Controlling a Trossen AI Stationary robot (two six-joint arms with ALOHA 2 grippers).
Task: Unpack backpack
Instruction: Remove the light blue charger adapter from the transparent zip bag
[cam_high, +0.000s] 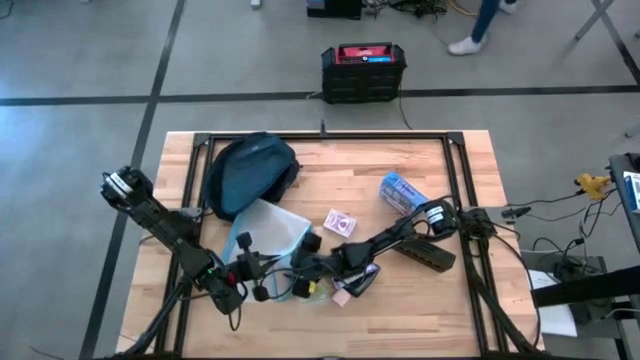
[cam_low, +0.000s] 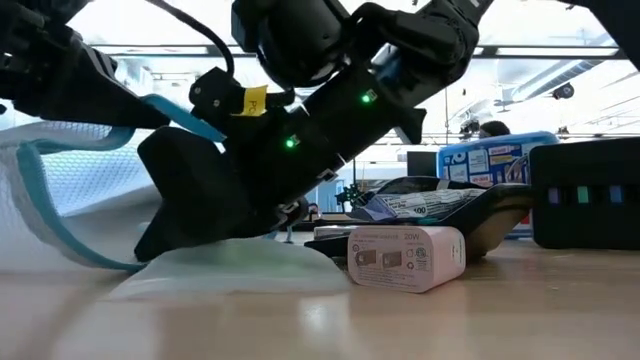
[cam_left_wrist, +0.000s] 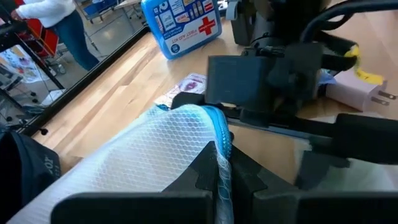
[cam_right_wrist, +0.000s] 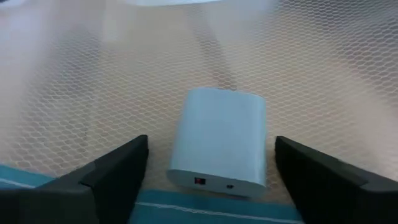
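Surface (cam_high: 420, 310): wooden, framed by dark rails; bare wood along the near right edge gives open room.
Backpack (cam_high: 250, 172): one, at the far left, against the rail.
Mesh pouch (cam_high: 268, 228): one, teal-edged, just beside the backpack.
Left end effector (cam_left_wrist: 222, 163): clenched on the pouch's teal rim.
Right end effector (cam_right_wrist: 211, 163): fingers apart, inside the pouch, flanking one pale blue box (cam_right_wrist: 221, 138) (not touching).
Charger (cam_low: 405, 257): one, pink, near edge.
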